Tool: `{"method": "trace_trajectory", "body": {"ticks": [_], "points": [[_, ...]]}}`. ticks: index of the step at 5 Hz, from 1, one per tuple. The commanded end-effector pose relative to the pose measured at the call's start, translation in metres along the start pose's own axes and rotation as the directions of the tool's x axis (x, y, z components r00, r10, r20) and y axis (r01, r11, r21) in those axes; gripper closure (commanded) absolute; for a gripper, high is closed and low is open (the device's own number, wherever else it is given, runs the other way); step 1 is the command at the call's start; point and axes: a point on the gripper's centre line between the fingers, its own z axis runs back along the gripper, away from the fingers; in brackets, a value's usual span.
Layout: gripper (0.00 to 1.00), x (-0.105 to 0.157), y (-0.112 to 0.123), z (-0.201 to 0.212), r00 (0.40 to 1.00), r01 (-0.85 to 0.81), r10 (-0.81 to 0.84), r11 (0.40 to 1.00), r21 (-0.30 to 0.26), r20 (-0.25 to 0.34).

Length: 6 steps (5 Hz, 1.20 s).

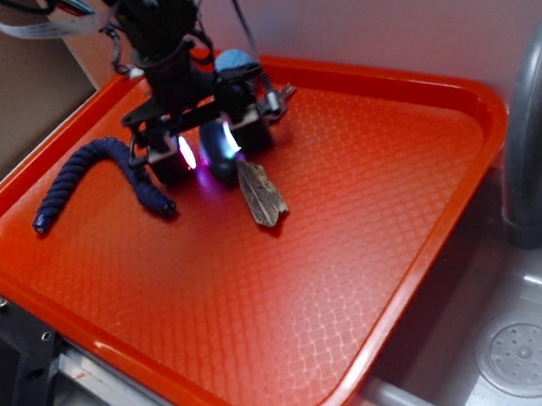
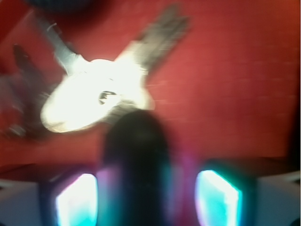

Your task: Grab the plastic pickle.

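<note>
Down on the orange tray [image 1: 359, 251], gripper [image 1: 211, 149] with jaws parted wide, 1 glowing pad each side of the plastic pickle [image 1: 213, 150] (not visibly pinching it). Just beside: wood sliver [image 1: 261, 192]; left, blue rope [image 1: 96, 177]. Wrist view blurred.

The gripper [image 1: 208, 147] is sitting low on the orange tray [image 1: 378, 248] — its fingers straddling the plastic pickle [image 1: 215, 151], rope [image 1: 96, 182] lying beside.
</note>
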Motion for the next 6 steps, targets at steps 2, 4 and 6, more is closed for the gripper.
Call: {"method": "trace_trajectory", "body": {"ticks": [2, 4, 6], "points": [[1.0, -0.02, 0.018, 0.032, 0.983, 0.17, -0.174, 0.984, -0.052, -0.068], [1.0, -0.019, 0.026, 0.129, 0.821, 0.556, -0.571, 0.793, -0.251, 0.012], [1.0, 0.02, 0.034, 0.225, 0.622, 0.78, -0.773, 0.6, -0.177, 0.121]]}}
